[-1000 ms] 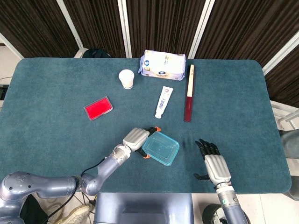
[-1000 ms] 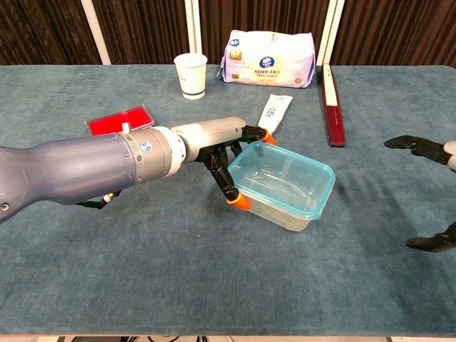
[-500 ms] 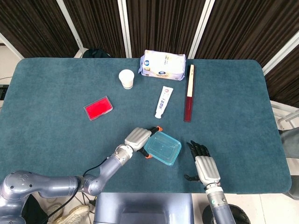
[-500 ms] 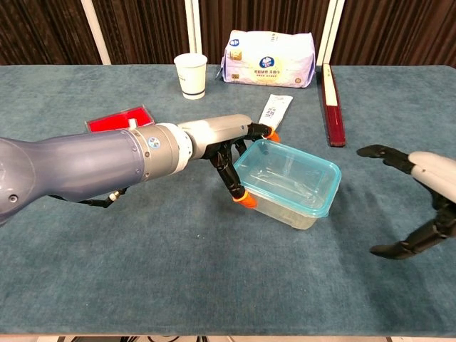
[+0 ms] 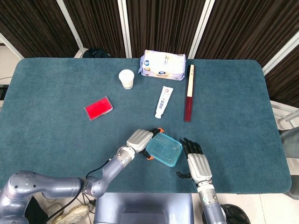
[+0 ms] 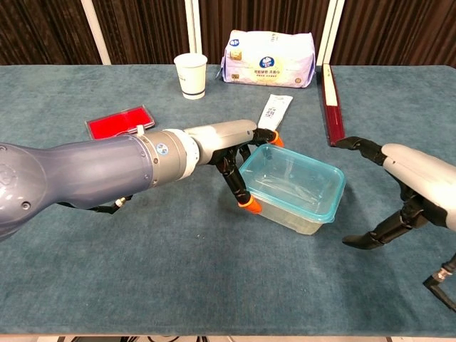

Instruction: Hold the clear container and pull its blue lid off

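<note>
The clear container (image 6: 296, 194), blue lid (image 6: 291, 177) on top, sits near the front edge of the table (image 5: 56, 140), roughly mid-width. The left hand (image 6: 229, 146) grasps it from its left side: orange-tipped fingers (image 6: 248, 204) wrap the near-left corner, w/ another tip up at the far-left corner by the rim. The box looks a bit tilted, left end raised.

The right hand (image 6: 406, 187) hangs just beside the container's right end, released, fingers spread wide & holding nothing; from the chest view there's a gap btwn it and the lid.

Further back: a red flat case (image 5: 98, 108), a white paper cup (image 5: 126, 78), a pack of wipes (image 5: 163, 65), a white tube (image 5: 163, 101), and a long dark-red box (image 5: 188, 93). All well apart from the hands.
</note>
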### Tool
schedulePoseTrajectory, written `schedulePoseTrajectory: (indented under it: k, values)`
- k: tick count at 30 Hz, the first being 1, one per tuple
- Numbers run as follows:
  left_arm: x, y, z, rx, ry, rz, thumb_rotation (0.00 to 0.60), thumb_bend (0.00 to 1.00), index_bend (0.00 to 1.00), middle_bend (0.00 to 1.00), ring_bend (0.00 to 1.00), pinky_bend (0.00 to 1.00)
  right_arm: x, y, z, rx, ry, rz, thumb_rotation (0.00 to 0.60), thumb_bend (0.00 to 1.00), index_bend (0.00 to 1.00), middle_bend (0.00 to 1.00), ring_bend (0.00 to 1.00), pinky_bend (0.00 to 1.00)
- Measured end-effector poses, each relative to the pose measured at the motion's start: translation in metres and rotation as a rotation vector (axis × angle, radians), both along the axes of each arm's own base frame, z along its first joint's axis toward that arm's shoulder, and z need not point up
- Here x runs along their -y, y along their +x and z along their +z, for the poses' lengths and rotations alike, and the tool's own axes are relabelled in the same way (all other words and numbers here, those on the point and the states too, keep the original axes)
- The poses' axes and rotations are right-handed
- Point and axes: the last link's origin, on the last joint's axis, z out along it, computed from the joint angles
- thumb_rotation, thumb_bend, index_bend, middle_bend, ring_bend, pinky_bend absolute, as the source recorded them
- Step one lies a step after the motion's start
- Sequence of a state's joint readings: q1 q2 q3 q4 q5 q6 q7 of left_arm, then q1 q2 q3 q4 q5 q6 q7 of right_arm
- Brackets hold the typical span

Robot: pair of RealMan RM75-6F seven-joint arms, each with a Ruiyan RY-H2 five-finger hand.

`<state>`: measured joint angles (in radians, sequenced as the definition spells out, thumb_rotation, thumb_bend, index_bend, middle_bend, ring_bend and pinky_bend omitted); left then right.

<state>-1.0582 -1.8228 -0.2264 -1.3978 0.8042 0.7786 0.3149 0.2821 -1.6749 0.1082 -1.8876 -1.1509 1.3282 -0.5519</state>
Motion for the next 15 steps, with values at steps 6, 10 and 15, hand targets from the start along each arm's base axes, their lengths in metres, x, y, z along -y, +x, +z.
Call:
schedulePoseTrajectory:
  k: [6, 10, 15]
  values:
    - [0.0019, 0.0050, -0.0015, -0.006, -0.003, -0.010, 0.600, 0.15, 0.36, 0.38, 0.31, 0.42, 0.0027, 0.0035, 0.0006, 0.034, -0.001, -0.029, 0.600, 0.20, 0.00, 0.00, 0.00, 0.00]
    - [0.0054, 0.0064, -0.0049, -0.006, -0.011, -0.007, 0.600, 0.15, 0.36, 0.38, 0.31, 0.42, 0.0037, 0.0036, 0.0003, 0.047, 0.002, -0.044, 0.600, 0.20, 0.00, 0.00, 0.00, 0.00]
    - [0.0066, 0.0065, -0.0056, -0.009, -0.010, -0.009, 0.600, 0.15, 0.36, 0.38, 0.31, 0.42, 0.0068, 0.0046, 0.0019, 0.060, -0.004, -0.047, 0.600, 0.20, 0.00, 0.00, 0.00, 0.00]
